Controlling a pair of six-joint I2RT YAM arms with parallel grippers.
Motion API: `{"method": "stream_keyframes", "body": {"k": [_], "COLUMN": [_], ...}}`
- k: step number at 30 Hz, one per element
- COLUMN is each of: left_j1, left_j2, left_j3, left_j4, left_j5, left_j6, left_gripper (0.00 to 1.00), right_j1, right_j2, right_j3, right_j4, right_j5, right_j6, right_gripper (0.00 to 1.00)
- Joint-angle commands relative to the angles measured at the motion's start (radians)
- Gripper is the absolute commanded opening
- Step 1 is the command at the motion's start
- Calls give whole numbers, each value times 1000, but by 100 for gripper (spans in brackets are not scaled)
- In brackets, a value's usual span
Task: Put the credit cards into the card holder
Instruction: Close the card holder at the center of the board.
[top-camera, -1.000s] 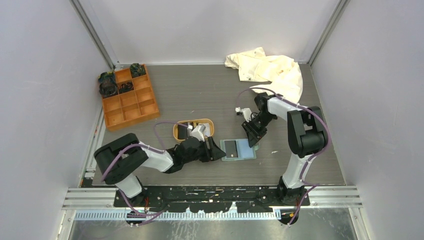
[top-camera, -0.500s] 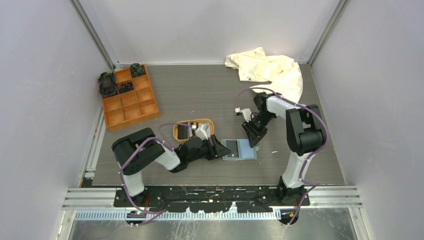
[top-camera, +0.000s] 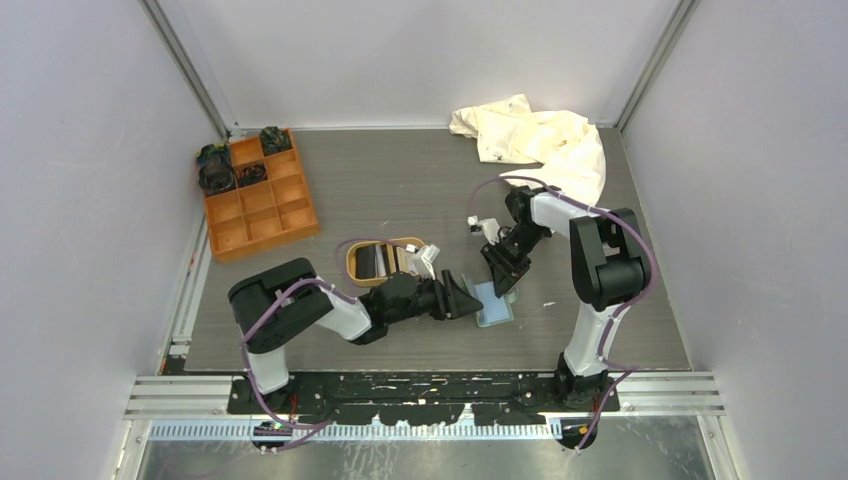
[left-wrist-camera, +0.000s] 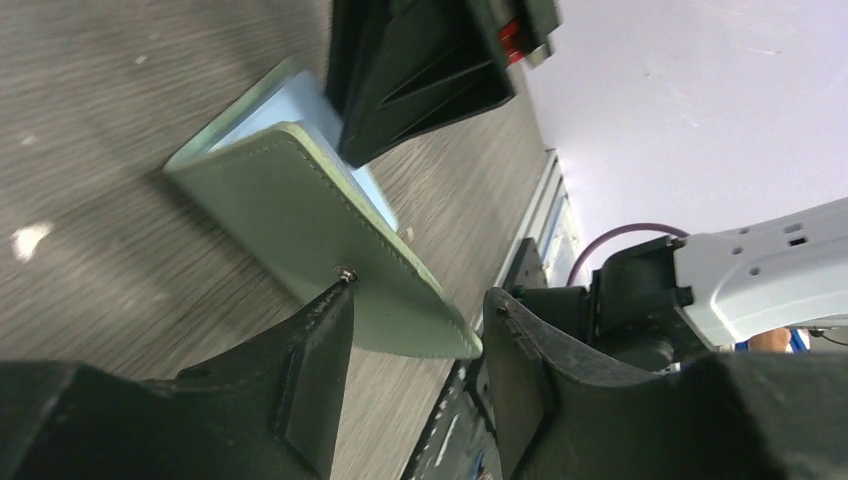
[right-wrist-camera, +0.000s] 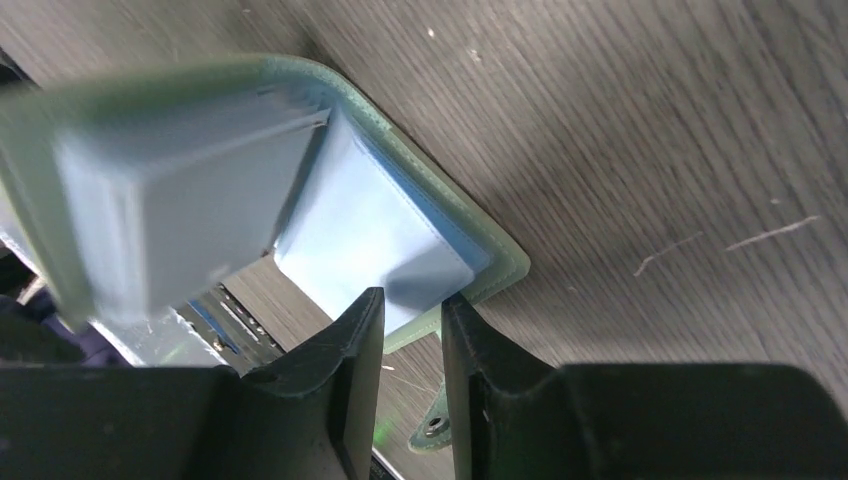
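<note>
The sage-green card holder (top-camera: 497, 308) lies half folded on the table, its left flap (left-wrist-camera: 300, 200) raised and tilted over the light blue inside (right-wrist-camera: 400, 215). My left gripper (top-camera: 468, 298) is open under that flap. One fingertip (left-wrist-camera: 335, 300) touches the flap by the snap stud, and the flap's edge reaches toward the other finger. My right gripper (top-camera: 503, 275) stands over the holder's far half, jaws a narrow gap apart (right-wrist-camera: 412, 300) with nothing between them. Dark and pale credit cards (top-camera: 372, 262) lie in the tan tray. The raised flap hides any card inside the holder.
The oval tan tray (top-camera: 352, 262) sits just left of the holder, behind my left arm. An orange compartment box (top-camera: 258, 195) stands at the far left and a crumpled white cloth (top-camera: 540, 140) at the back right. The holder's snap tab (right-wrist-camera: 435, 428) sticks out to the right, beside my right gripper's fingertips.
My left gripper slid right, lifted the holder's left half and tipped it over the right half. The black card that lay on it is now hidden. The left jaws narrowed; the right arm barely moved.
</note>
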Motion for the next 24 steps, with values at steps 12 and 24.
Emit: {"method": "stream_keyframes", "body": {"k": [12, 24], "left_j1": [-16, -13], "left_j2": [114, 127], "left_j3": [214, 206], "left_j4": [-160, -151], "left_j5": [7, -31], "left_j6": [67, 53], "left_gripper": [50, 23], "right_j1": [-31, -78], "right_j2": [-139, -282], "right_j3": [20, -54], "right_j4": [41, 61], "right_j5": [-96, -245], "right_j6": [37, -34], "right_gripper": [35, 37]}}
